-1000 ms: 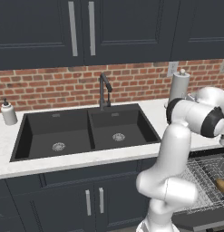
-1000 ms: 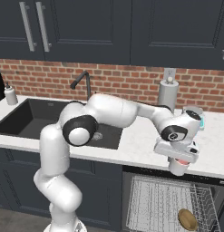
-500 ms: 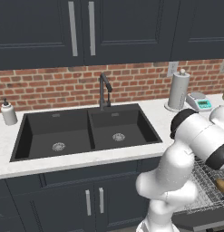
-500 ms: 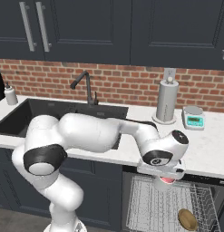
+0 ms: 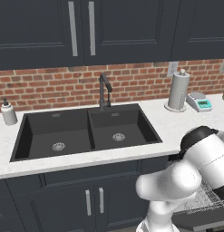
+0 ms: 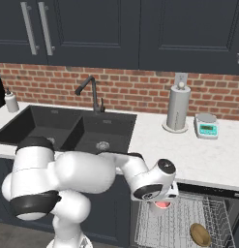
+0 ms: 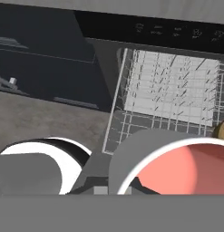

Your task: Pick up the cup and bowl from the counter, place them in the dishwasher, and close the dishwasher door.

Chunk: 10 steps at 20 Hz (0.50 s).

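My gripper [image 6: 161, 201] is shut on the cup [image 6: 161, 204], whose red inside faces up. It hangs just above the near left corner of the silver wire rack [image 6: 188, 220] pulled out of the dishwasher. In the hand view the cup [image 7: 177, 167] looms large at the bottom, its pale rim ringing the red, over the rack [image 7: 172, 90]. The tan-brown bowl [image 6: 200, 234] lies in the rack to the cup's right, and a sliver of the bowl [image 7: 221, 131] shows at the hand view's right edge. The dishwasher door [image 5: 208, 221] hangs open under the rack.
On the white counter [image 6: 208, 155] stand a paper-towel roll [image 6: 177, 108] and a small scale [image 6: 206, 126]. The black double sink [image 6: 72, 131] with its faucet [image 6: 92, 92] lies to the left, with a soap bottle [image 6: 11, 101] beyond it. Dark cabinets hang above.
The arm has swung down and forward, from beside the counter to low over the rack, carrying the cup. The gripper has stayed shut on it.
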Available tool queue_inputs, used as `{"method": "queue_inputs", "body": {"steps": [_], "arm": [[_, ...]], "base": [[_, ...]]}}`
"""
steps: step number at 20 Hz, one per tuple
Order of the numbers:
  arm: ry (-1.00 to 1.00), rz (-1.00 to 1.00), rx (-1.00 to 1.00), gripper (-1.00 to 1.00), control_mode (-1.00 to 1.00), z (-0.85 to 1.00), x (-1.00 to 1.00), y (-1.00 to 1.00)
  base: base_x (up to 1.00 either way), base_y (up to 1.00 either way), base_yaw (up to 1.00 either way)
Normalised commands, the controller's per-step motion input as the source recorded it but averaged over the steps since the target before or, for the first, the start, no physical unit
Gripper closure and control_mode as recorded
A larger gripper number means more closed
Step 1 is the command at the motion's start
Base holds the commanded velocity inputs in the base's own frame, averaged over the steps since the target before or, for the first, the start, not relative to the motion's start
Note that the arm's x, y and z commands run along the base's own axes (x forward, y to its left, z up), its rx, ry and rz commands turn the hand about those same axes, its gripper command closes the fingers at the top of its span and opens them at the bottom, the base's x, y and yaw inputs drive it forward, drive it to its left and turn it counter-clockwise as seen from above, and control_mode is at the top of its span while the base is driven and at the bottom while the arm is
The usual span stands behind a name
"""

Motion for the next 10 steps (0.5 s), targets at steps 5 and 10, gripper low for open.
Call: {"method": "queue_inputs", "body": {"steps": [5, 10], "arm": [[0.13, 0.00, -0.02, 1.00, -1.00, -0.63, 0.43, -0.35], [0.07, 0.00, 0.00, 1.00, -1.00, -0.56, 0.21, -0.45]], "base": [[0.00, 0.00, 0.00], [0.00, 0.00, 0.00]]}}
